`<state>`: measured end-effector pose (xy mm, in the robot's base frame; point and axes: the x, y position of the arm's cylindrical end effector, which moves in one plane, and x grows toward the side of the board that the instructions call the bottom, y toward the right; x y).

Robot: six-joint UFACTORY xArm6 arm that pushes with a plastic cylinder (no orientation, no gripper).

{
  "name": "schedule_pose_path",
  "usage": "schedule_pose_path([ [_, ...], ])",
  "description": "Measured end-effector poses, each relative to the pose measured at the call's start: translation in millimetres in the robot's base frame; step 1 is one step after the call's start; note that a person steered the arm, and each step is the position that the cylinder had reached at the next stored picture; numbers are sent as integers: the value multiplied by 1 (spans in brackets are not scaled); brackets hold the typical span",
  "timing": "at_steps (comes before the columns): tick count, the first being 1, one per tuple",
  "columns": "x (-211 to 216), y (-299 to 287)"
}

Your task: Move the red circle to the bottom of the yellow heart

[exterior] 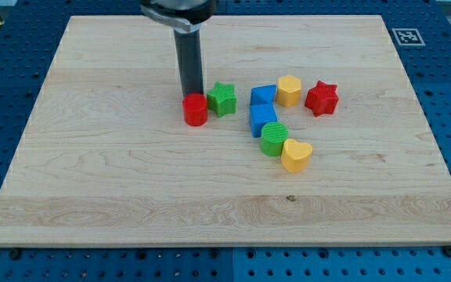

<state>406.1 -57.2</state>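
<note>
My tip [192,95] sits right against the red circle [196,110], touching it from the twelve o'clock side, with the rod rising straight up toward the view's top. I carry no fingers at all, so there is nothing to hold apart or together; I only push. The red circle stands on the wooden surface [92,180] just left of the green star [222,99], nearly touching it. The yellow heart [296,155] lies well apart at about four o'clock from the circle, with the green cylinder [273,139] pressed against its ten o'clock side and two blue blocks [262,107] stacked in a line above that. A yellow hexagon-like block [289,91] and a red star [321,98] sit farther toward the view's right. I judge the risk is this: a straight shove toward the heart would run the circle into the green cylinder and knock the heart away. A round block also slips sideways off my tip if I push off-centre, so I should swing low and come in from six o'clock of the heart.
</note>
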Motion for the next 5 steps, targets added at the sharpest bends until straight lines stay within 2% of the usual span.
schedule_pose_path([
  [2, 48, 0],
  [5, 95, -1],
])
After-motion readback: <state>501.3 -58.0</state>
